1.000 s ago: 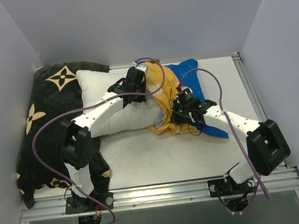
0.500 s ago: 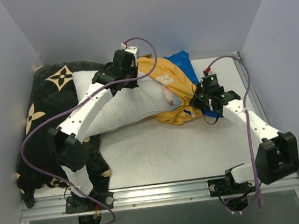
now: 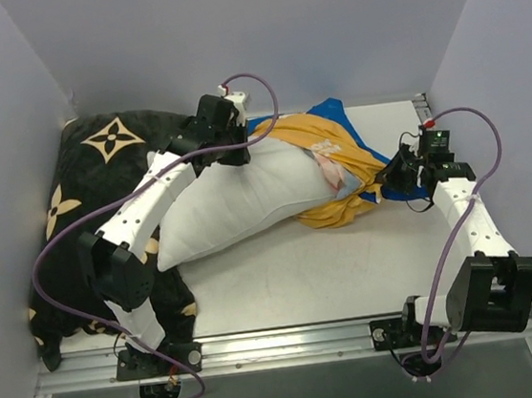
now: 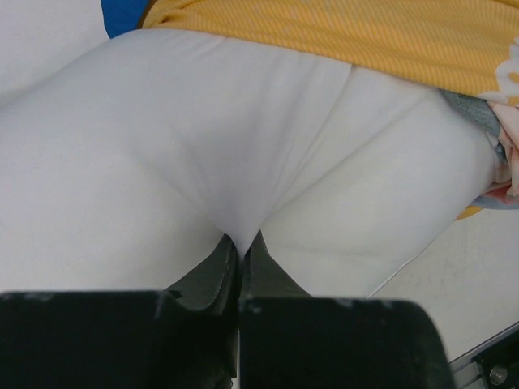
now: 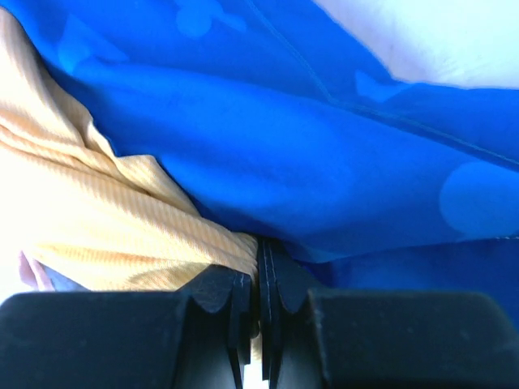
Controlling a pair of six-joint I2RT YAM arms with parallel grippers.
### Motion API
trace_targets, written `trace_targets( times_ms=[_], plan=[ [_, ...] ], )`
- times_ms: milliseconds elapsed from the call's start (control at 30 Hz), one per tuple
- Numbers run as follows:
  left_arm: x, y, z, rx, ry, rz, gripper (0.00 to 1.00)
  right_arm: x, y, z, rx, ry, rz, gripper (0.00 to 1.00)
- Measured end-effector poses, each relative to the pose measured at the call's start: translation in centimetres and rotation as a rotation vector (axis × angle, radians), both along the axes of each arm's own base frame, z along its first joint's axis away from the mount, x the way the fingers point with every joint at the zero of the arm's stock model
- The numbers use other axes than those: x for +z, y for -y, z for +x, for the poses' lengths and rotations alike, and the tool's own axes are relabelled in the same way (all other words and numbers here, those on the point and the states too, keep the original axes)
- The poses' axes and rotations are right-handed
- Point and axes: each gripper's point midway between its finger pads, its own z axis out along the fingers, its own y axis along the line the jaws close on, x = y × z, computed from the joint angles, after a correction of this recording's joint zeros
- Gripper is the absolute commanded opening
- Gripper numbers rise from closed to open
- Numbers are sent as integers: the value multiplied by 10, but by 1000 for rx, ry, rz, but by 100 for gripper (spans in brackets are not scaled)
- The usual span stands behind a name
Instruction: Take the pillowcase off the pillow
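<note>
The white pillow lies slanted across the table, most of it bare. The pillowcase, blue outside and orange-yellow inside, is bunched over the pillow's right end. My left gripper is shut on a pinch of the pillow's white fabric at its far edge. My right gripper is shut on the pillowcase's edge and holds it stretched to the right of the pillow. In the left wrist view the yellow pillowcase lies across the top of the pillow.
A black cushion with tan flowers fills the left side, partly under the pillow. The enclosure walls stand close at the back and right. The metal table rail runs along the near edge.
My right gripper has pulled the pillowcase to the right. My left gripper has lifted the pillow's edge higher. More white pillow now shows.
</note>
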Motion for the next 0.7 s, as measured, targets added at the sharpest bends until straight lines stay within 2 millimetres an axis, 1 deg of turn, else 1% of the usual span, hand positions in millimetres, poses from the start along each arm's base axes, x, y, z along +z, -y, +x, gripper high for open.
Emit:
trace_targets(
  times_ms=[67, 100, 133, 200, 233, 333, 367, 400, 467, 567, 600, 700],
  plan=[
    [-8, -2, -5, -2, -13, 4, 0, -3, -6, -3, 19, -15, -12, 10],
    [-13, -5, -8, 1, -15, 9, 0, -6, -12, -6, 43, -25, -36, 16],
    [-17, -9, -12, 5, -18, 15, 0, -8, -18, -8, 66, -33, -61, 31],
    [-23, -17, -19, 22, -10, 28, 0, -12, -35, -17, 139, -54, -129, 44],
    [-26, -20, -23, 28, -1, 26, 0, -12, -42, -21, 179, -59, -171, 56],
    [-37, -24, -38, 34, 13, 15, 0, 0, -71, -33, 313, -27, -268, 71],
    [-42, -23, -45, 32, 18, 4, 0, 9, -84, -38, 366, 1, -285, 73],
    [-48, -22, -52, 32, 18, -6, 0, 16, -92, -41, 402, 25, -293, 76],
    [-60, -20, -64, 35, 22, -38, 0, 39, -110, -41, 460, 97, -306, 78],
    [-76, -14, -80, 43, 16, -92, 0, 77, -127, -27, 493, 207, -322, 82],
    [-80, -12, -84, 45, 13, -110, 0, 88, -132, -23, 500, 244, -327, 86],
    [-88, -7, -91, 58, 10, -154, 0, 110, -148, -14, 526, 324, -332, 91]
  ],
)
